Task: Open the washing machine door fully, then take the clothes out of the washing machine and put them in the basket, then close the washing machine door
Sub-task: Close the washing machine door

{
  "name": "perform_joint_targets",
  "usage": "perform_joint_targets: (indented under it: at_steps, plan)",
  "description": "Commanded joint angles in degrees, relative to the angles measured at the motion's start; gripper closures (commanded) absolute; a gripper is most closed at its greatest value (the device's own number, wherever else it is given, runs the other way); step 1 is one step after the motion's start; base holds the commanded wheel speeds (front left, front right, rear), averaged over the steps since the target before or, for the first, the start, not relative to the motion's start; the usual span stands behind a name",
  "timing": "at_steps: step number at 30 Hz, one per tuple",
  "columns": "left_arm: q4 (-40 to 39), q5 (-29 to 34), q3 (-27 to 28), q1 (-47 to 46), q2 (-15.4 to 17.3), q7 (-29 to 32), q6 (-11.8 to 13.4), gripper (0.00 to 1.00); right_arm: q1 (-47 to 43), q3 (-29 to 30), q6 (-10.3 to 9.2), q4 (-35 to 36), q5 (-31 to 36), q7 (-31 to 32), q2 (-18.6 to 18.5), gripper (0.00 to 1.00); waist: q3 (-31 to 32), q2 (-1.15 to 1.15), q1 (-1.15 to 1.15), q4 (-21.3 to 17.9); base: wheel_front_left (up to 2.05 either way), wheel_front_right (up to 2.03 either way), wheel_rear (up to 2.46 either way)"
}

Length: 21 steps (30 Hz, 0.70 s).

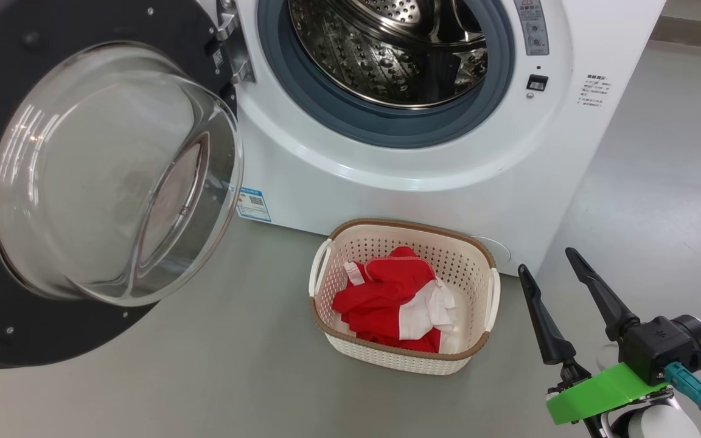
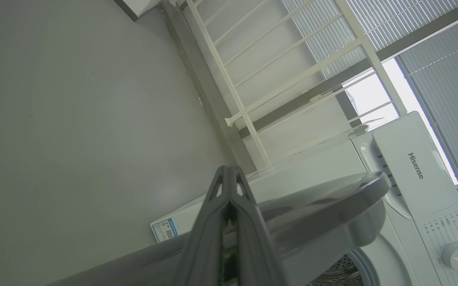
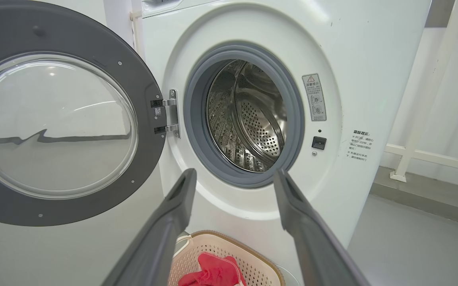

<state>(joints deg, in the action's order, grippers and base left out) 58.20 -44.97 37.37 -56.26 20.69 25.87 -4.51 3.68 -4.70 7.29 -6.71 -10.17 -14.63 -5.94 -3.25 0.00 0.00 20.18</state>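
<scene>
Head view gives you the right gripper [image 1: 546, 259] at lower right, spread wide, empty; left wrist view adds the left gripper [image 2: 229, 170], pinched shut, empty.

Soft, even indoor light in head view; no hard shadows on floor [image 1: 235, 377], faint shade beside basket [image 1: 387, 359]. Overhead lights streak glass of door [image 1: 113, 170]; drum [image 1: 387, 55] throws sharp sparkles. Left wrist view dim, greenish, hazy (as through film); window [image 2: 372, 99] blown out white, left gripper [image 2: 229, 171] close to lens, blurred. Right wrist view bright, crisp at centre, straight lines bowing toward edges; right gripper [image 3: 233, 174] soft, out of focus; door glass mirrors pale room.
</scene>
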Motion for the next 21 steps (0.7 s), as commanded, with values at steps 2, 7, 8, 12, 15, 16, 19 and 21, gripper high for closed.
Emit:
perform_joint_targets:
  at_steps: [2, 7, 8, 12, 15, 16, 19, 21]
  plan:
    - [-1.79, -0.64, -0.12, 1.79, 1.85, 1.41, -0.94, 1.0, 0.57, -1.41, 0.2, 1.44, -0.11, -0.37, -0.15, 0.0, -0.11, 0.0, 0.0, 0.32, 0.0, 0.0, 0.0]
    - [-3.59, -1.08, -0.93, 3.72, 0.6, 3.38, -1.57, 1.0, 0.59, -1.4, 0.2, 1.24, -0.25, -0.37, 0.07, 0.0, -0.03, 0.0, 0.0, 0.95, 0.0, 0.0, 0.0]
    - [-4.09, -1.42, -0.92, 4.01, 0.21, 3.91, -1.67, 1.0, 0.57, -1.41, 0.2, 1.19, -0.27, -0.37, 0.12, 0.0, 0.04, 0.0, 0.0, 1.09, 0.0, 0.0, 0.0]
    - [-5.93, -2.82, -0.79, 4.92, -1.01, 5.83, -2.02, 1.0, 0.43, -1.43, 0.2, 1.13, -0.23, -0.37, 0.47, 0.0, 0.35, 0.0, 0.0, 1.45, 0.0, 0.0, 0.0]
    - [-8.4, -4.17, -0.82, 6.04, -2.4, 8.04, -2.26, 1.0, 0.3, -1.43, 0.2, 1.06, -0.38, -0.37, 0.68, 0.0, 0.57, 0.0, 0.0, 1.8, 0.0, 0.0, 0.0]
    - [-9.3, -4.67, -0.8, 6.44, -2.84, 8.85, -2.32, 1.0, 0.27, -1.41, 0.2, 1.04, -0.41, -0.37, 0.73, 0.0, 0.61, 0.0, 0.0, 1.9, 0.0, 0.0, 0.0]
    - [-12.44, -6.38, -0.7, 7.7, -4.34, 11.35, -2.48, 1.0, 0.22, -1.39, 0.2, 0.95, -0.45, -0.37, 0.85, 0.0, 0.72, 0.0, 0.0, 2.1, 0.0, 0.0, 0.0]
    - [-14.71, -6.8, -0.88, 8.86, -5.1, 12.56, -2.52, 1.0, 0.21, -1.36, 0.2, 0.95, -0.49, -0.37, 0.91, 0.0, 0.76, 0.0, 0.0, 2.19, 0.0, 0.0, 0.0]
